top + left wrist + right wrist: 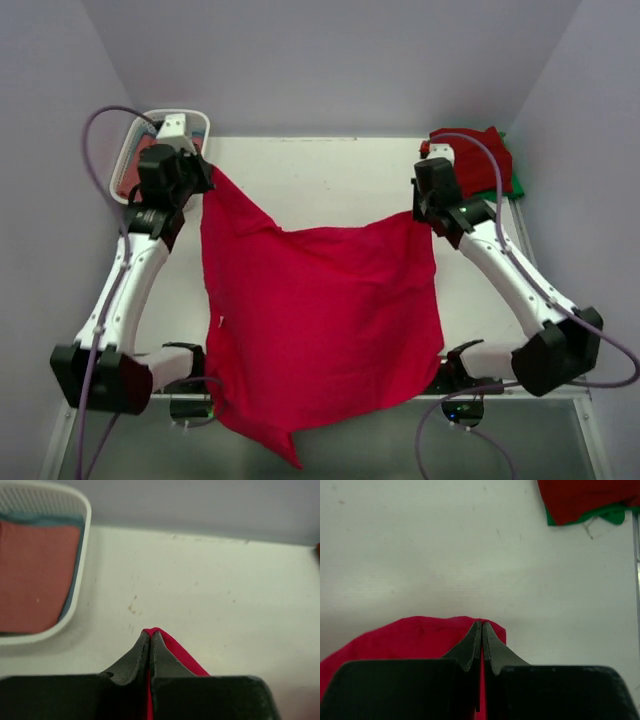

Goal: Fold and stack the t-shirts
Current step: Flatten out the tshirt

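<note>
A bright crimson t-shirt (320, 320) hangs stretched between both arms, its lower part draping over the table's near edge. My left gripper (203, 175) is shut on the shirt's far left corner (170, 647); cloth shows between its fingertips (150, 632). My right gripper (428, 213) is shut on the far right corner (420, 635), red cloth pinched at the tips (481, 624). A darker red t-shirt (482, 160) lies folded on a green one (517, 185) at the far right. In the basket lie a dusty-red t-shirt (35, 575) and a blue one (75, 580) beneath it.
The white slatted basket (205, 122) stands in the far left corner, right beside the left gripper. The white table (330, 180) ends at a back wall. Both arm bases sit at the near edge, with the hanging shirt between them.
</note>
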Tool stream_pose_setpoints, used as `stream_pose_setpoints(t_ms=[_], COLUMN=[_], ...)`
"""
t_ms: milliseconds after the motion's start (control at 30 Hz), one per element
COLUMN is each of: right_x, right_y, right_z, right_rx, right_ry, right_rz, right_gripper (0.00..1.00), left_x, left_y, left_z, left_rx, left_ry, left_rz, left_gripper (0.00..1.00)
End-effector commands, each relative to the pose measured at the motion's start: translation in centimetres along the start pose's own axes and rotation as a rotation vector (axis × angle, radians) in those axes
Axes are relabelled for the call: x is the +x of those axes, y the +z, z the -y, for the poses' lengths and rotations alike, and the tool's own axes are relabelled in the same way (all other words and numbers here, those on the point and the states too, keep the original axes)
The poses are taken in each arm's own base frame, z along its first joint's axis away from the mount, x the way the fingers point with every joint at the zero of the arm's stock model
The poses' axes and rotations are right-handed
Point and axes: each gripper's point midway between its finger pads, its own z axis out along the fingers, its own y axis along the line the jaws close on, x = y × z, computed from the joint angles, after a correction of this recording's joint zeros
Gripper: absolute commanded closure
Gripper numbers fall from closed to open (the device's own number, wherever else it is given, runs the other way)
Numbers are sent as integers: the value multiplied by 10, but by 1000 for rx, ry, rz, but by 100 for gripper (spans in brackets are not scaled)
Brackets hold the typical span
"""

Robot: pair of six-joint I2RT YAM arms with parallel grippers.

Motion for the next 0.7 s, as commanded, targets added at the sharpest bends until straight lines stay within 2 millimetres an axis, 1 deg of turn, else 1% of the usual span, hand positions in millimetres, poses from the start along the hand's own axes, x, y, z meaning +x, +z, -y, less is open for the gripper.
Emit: stream_pose_setpoints(t_ms=[0, 33, 67, 100, 133, 167, 200, 233, 267, 300, 333, 367, 400, 433, 467, 500, 533, 567, 600, 633, 667], right_x=[-8, -4, 3, 12, 18, 24, 27, 22, 24, 37, 32, 34, 44, 37, 37, 37, 37, 35, 34, 30, 29], right_y=[33, 45, 62, 86, 99, 119, 130, 141, 149, 166, 175, 184, 196, 203, 208, 214, 223, 228, 233, 241, 245], right_z=[3, 1, 0, -8, -10, -12, -11, -14, -16, -14, -17, -17, -15, -16, -14, -10, -9, -8, -1, 1, 5], right_rx=[100, 116, 136, 139, 153, 178, 188, 186, 186, 202, 195, 199, 219, 221, 230, 243, 249, 252, 263, 268, 276], right_ry=[64, 62, 59, 44, 33, 30, 32, 44, 52, 52, 65, 65, 55, 63, 64, 72, 75, 80, 88, 92, 98], right_rz=[43, 28, 1, -50, -82, -112, -123, -108, -111, -144, -131, -139, -161, -149, -153, -152, -151, -145, -142, -137, -136], right_gripper=[100, 100, 100, 100, 100, 100, 100, 100, 100, 100, 100, 100, 100, 100, 100, 100, 100, 100, 100, 100, 100], left_x=[41, 55, 93, 91, 102, 125, 148, 151, 157, 173, 178, 178, 195, 198, 195, 201, 194, 191, 195, 182, 181], left_y=[52, 66, 90, 104, 115, 132, 143, 152, 158, 166, 172, 180, 187, 191, 198, 203, 211, 215, 222, 230, 235], left_z=[-37, -46, -60, -60, -64, -71, -78, -78, -79, -82, -83, -85, -89, -90, -89, -91, -90, -89, -91, -89, -88], left_rx=[-154, -193, -238, -240, -254, -279, -291, -283, -284, -287, -287, -292, -300, -302, -296, -297, -291, -288, -289, -284, -276], left_ry=[8, 1, -4, 1, 9, 13, 18, 16, 16, 15, 14, 15, 19, 19, 19, 23, 23, 23, 29, 30, 30], left_rz=[-53, -89, -201, -214, -258, -327, -375, -363, -369, -399, -399, -397, -434, -445, -431, -438, -412, -398, -402, -377, -374], left_gripper=[100, 100, 100, 100, 100, 100, 100, 100, 100, 100, 100, 100, 100, 100, 100, 100, 100, 100, 100, 100, 100])
